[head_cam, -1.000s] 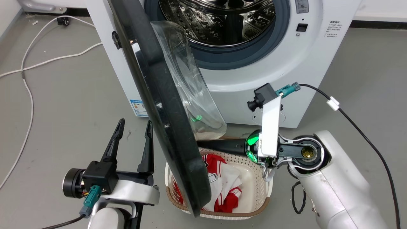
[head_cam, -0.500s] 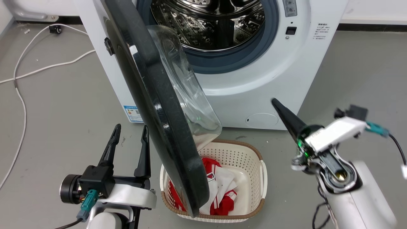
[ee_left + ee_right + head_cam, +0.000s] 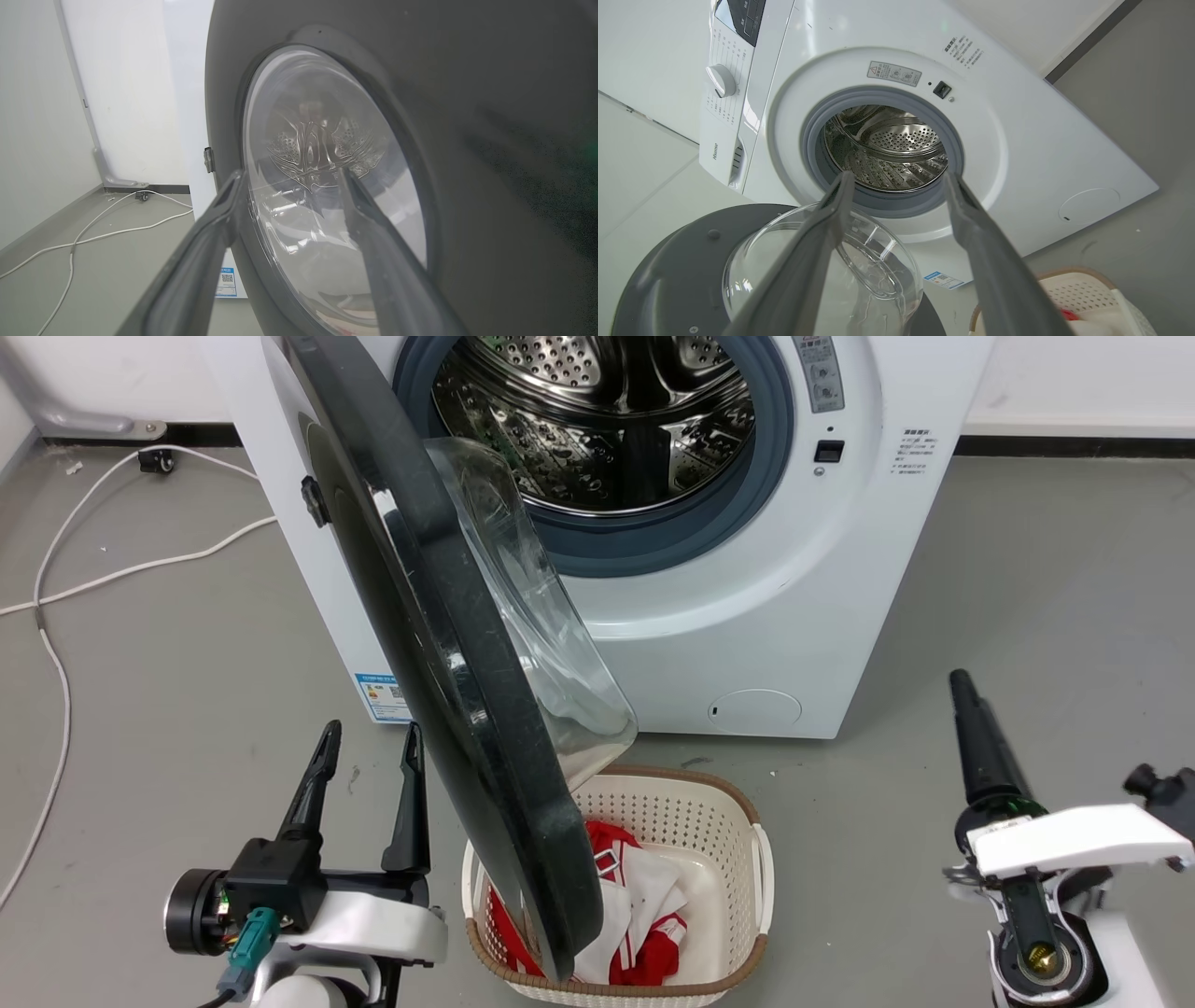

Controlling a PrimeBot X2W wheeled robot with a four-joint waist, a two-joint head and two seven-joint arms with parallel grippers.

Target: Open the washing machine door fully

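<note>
The washing machine door (image 3: 476,709), a large glossy black disc, stands swung out from the left side of the washing machine (image 3: 747,635). In the head view it is seen almost edge-on, slanting from the top left-centre of the frame down to the bottom centre. Its clear domed glass bowl (image 3: 532,644) bulges toward the right, facing the machine's front. The round opening at the top centre is uncovered, showing the steel drum (image 3: 607,429) ringed by a grey rubber seal (image 3: 653,546). In the frame, the door's lower edge overlaps a pale laundry basket (image 3: 719,803) on the floor (image 3: 1027,597), which holds red and white clothing (image 3: 644,915). The left claw (image 3: 371,737) is at the lower left, just beside the door's outer face, its two dark fingers spread apart and released, grasping nothing. In the left wrist view those fingers frame the door's glass window close ahead. The right claw (image 3: 966,709) is at the lower right, well apart from the door. In the right wrist view its fingers are spread wide, released and empty, pointing toward the drum. A white cable (image 3: 56,644) trails across the floor at the far left.
</note>
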